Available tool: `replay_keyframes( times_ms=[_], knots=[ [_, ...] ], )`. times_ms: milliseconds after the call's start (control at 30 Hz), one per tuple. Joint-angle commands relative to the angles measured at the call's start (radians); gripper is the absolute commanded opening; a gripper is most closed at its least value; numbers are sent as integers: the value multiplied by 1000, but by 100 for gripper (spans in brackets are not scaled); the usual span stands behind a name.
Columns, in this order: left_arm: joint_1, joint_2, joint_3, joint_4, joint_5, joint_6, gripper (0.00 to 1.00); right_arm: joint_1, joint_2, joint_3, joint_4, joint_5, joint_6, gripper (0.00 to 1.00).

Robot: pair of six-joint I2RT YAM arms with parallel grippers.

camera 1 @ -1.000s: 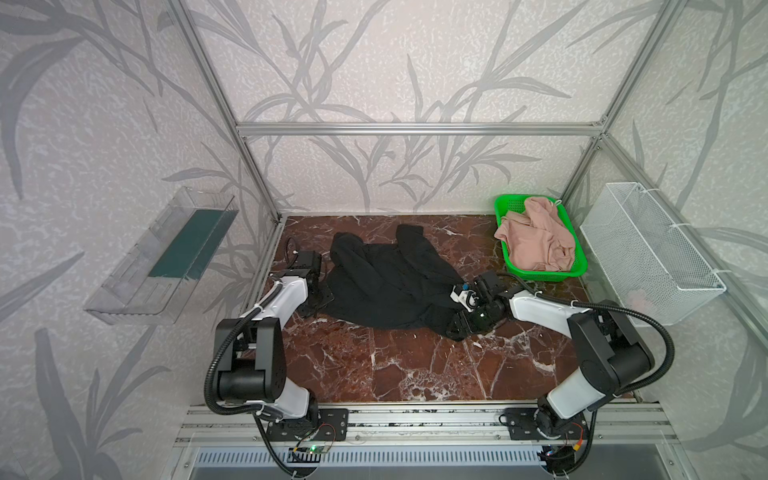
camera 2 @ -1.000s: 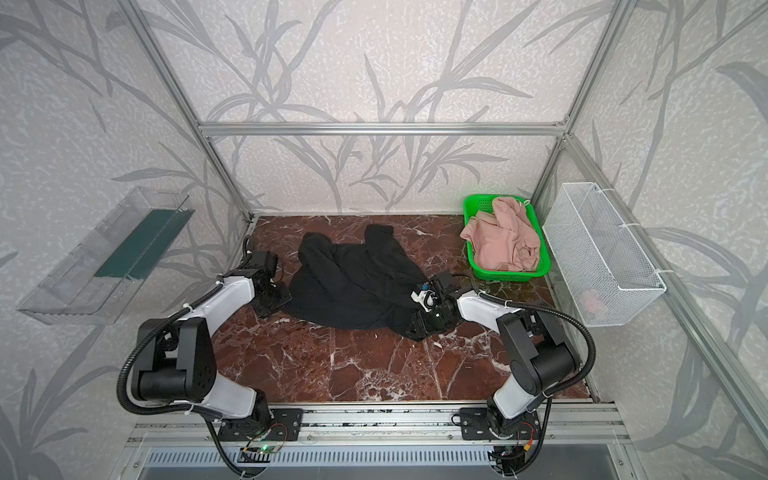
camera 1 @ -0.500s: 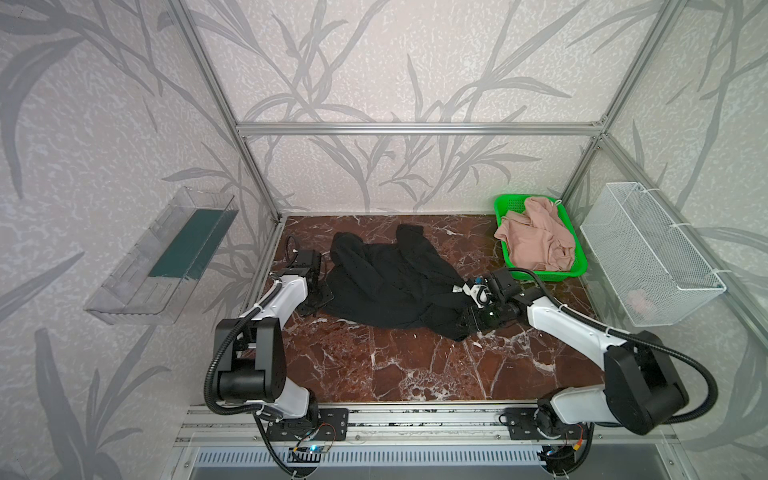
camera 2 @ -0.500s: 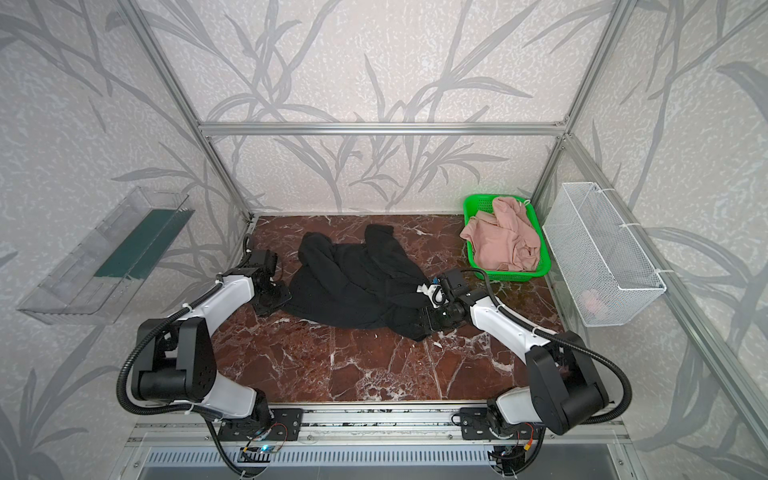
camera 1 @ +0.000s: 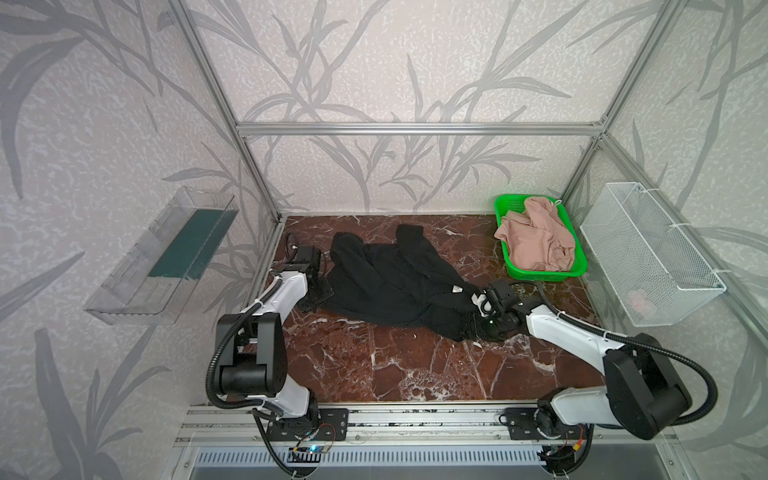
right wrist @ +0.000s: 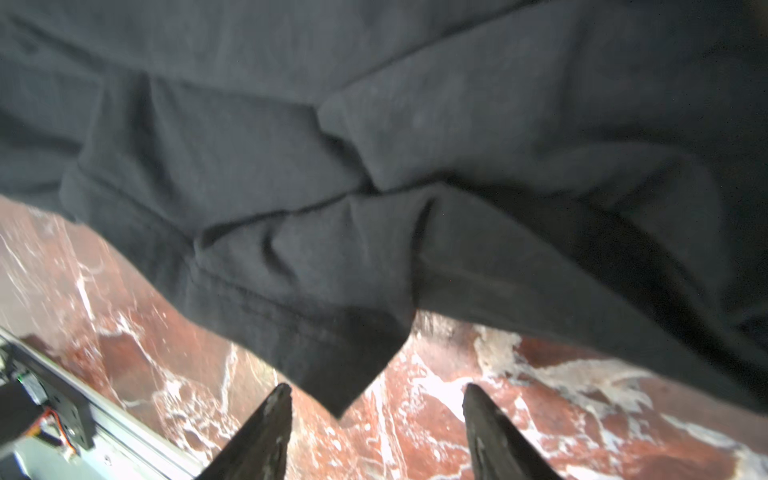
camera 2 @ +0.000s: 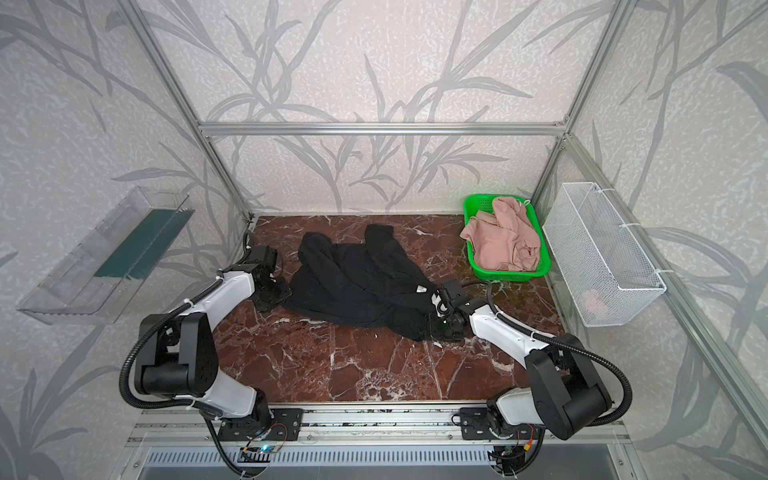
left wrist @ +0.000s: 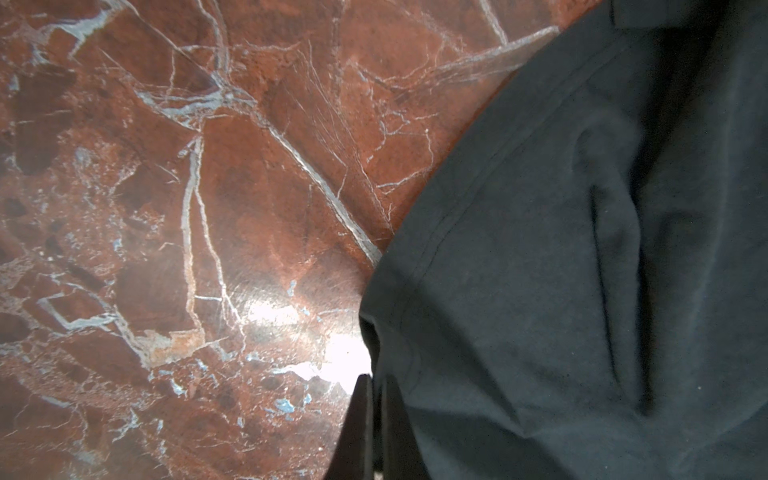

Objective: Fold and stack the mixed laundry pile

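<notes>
well, the black t-shirt (camera 1: 395,282) lies crumpled across the middle of the red marble table (camera 1: 374,365), stretched from the left edge toward the right, with its grey neck label (camera 1: 456,289) showing near the right end. the left hand (camera 1: 319,291) sits low at the shirt's left hem. in its wrist view the two fingers (left wrist: 361,415) are clenched together right at the hem, though i cannot tell whether any cloth is pinched between them. the right hand (right wrist: 374,388) is at the shirt's near-right corner, released: its fingers (right wrist: 270,428) stand well apart over bare marble, and a pointed corner of the shirt hangs just between the tips without being held. the dusty-pink shorts (camera 1: 536,241) are heaped in the bright green basket (camera 1: 544,275) at the far right corner of the table. beside it, on the right wall, hangs a white wire mesh basket (camera 1: 648,257) with something small and pale pink inside, too blurred to tell. a clear tray (camera 1: 162,257) is fixed to the left wall.
</notes>
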State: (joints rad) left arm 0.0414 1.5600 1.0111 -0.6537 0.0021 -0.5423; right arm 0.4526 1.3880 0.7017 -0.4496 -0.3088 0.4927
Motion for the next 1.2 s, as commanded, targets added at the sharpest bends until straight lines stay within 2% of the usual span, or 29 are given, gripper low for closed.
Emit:
replay_keyframes(
  times_ms=[0,200,467,667,800,933,1167],
  knots=[
    [8,3,14,-6,-3,10,0,6,31,-15,66,-17,75,65],
    [8,3,4,6,13,6,0,18,88,-22,103,-28,104,61],
    [9,-4,-1,7,10,9,0,69,70,-66,100,-3,176,46],
    [8,0,0,8,16,10,0,71,58,-64,102,16,175,25],
    [10,-20,-1,-7,10,11,0,72,15,-33,80,38,153,11],
    [9,-80,-1,-50,-3,10,0,69,-73,27,-17,97,63,2],
    [10,-236,13,-163,-13,24,0,56,-287,189,-212,275,-81,0]
  ],
)
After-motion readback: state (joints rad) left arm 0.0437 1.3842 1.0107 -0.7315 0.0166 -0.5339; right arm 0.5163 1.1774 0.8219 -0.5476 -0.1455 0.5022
